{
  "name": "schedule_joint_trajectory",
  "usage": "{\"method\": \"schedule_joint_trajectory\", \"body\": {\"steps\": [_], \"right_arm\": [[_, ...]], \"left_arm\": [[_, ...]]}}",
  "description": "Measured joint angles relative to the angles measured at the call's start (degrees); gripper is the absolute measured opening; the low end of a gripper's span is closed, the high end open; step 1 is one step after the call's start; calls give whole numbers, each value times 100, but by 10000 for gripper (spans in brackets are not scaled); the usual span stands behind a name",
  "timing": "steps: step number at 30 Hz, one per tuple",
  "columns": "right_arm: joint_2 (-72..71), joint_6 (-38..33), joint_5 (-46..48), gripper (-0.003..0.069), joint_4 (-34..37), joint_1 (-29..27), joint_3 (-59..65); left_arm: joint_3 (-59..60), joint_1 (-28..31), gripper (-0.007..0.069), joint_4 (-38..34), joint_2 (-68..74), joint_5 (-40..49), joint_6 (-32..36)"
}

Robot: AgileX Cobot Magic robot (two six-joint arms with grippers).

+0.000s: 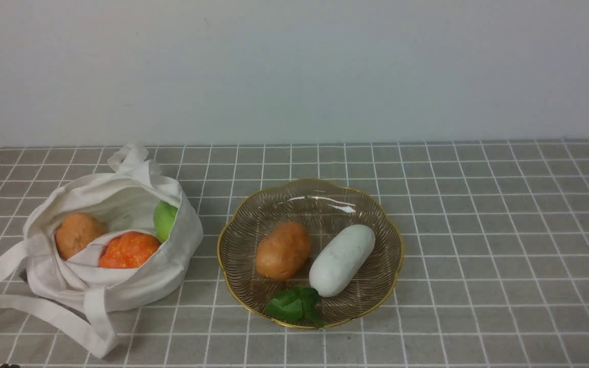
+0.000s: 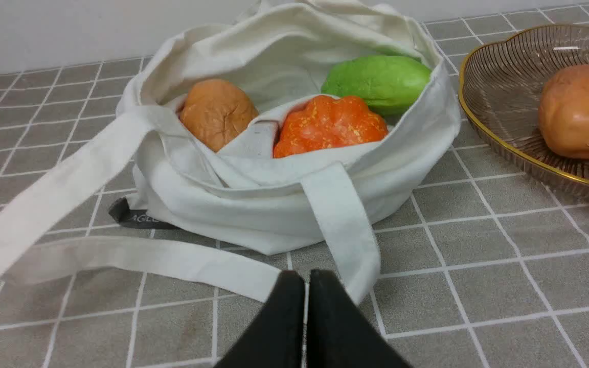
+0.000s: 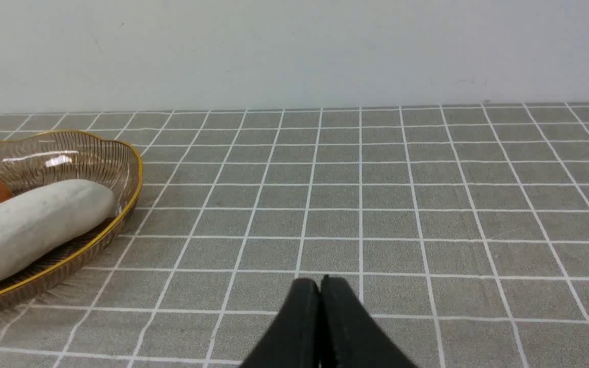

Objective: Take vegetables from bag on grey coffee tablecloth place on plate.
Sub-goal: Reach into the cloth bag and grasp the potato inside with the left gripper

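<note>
Three vegetables lie in the cloth tote bag [image 1: 136, 286], which slumps open near the left edge of the worktop on the grey checked tablecloth [image 1: 478, 230]: a bagged potato [image 1: 78, 234], an orange pumpkin [image 1: 129, 250] and a green cucumber [image 1: 164, 220]. The glass plate [image 1: 320, 204], mid-worktop, already holds a plated potato [image 1: 283, 250], a white gourd [image 1: 342, 259] just beside it, and green leaves [image 1: 294, 305] at the near rim.

The left gripper [image 2: 306, 286] hangs low on the near side of the bag, fingers pressed together on nothing. The right gripper [image 3: 320, 291] is likewise closed and empty over bare cloth, on the plate's right.

We judge the next pick falls to the left gripper. We would spread it wide and come down through the bag's mouth onto the pumpkin. A fold of fabric lies against the pumpkin, perhaps partly over it, so we must keep clear of cloth. We would then set it on the plate's bare far side.
</note>
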Motion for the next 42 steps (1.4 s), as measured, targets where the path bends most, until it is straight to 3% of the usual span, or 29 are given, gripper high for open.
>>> {"method": "schedule_joint_trajectory", "body": {"steps": [38,42], "right_arm": [[0,0,0,-15,0,0,0],[0,0,0,-15,0,0,0]], "left_arm": [[0,0,-5,0,0,6,0],[6,0,-5,-553,0,-270,-271]]}}
